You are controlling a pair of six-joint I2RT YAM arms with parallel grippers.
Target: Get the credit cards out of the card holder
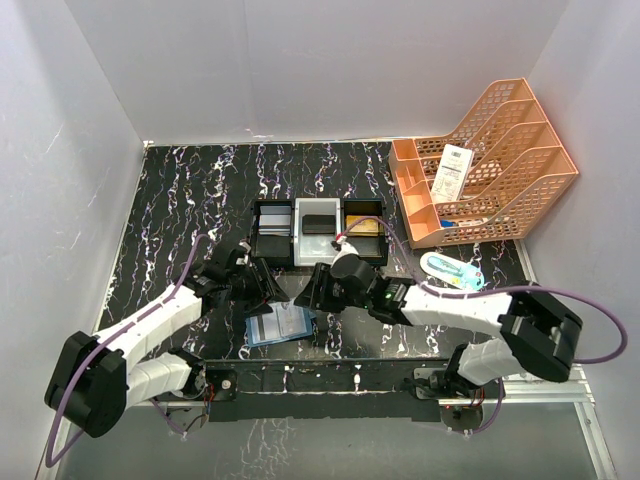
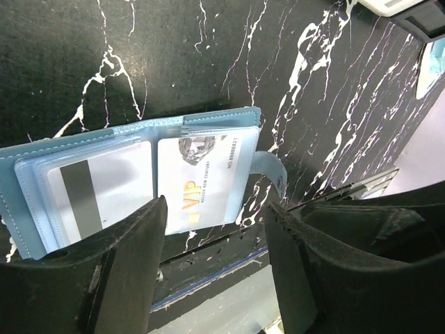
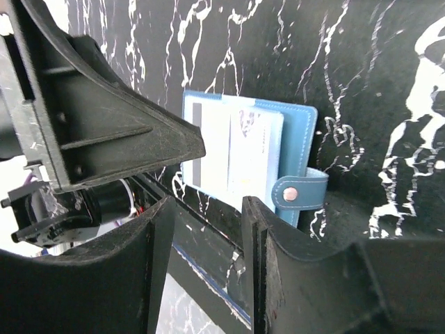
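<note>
The teal card holder (image 1: pixel 280 326) lies open on the black marbled table, near the front edge. In the left wrist view its clear pockets (image 2: pixel 42 188) hold a greyish card with a magnetic stripe (image 2: pixel 97 191) and a white VIP card (image 2: pixel 201 181). The snap tab (image 2: pixel 268 170) sticks out to the side. My left gripper (image 2: pixel 215 236) is open and empty just above the holder's far edge. My right gripper (image 3: pixel 207 236) is open too, with nothing between its fingers, and hovers close to the holder (image 3: pixel 250 153). A black card (image 1: pixel 320 224) and a gold card (image 1: pixel 365 226) lie in the tray.
The black-and-white three-compartment tray (image 1: pixel 297 232) stands just behind both grippers. An orange file rack (image 1: pixel 490 160) with a white barcoded slip (image 1: pixel 452 170) is at the back right. A white-and-light-blue oval case (image 1: pixel 450 268) lies just behind the right arm. The two grippers are close together.
</note>
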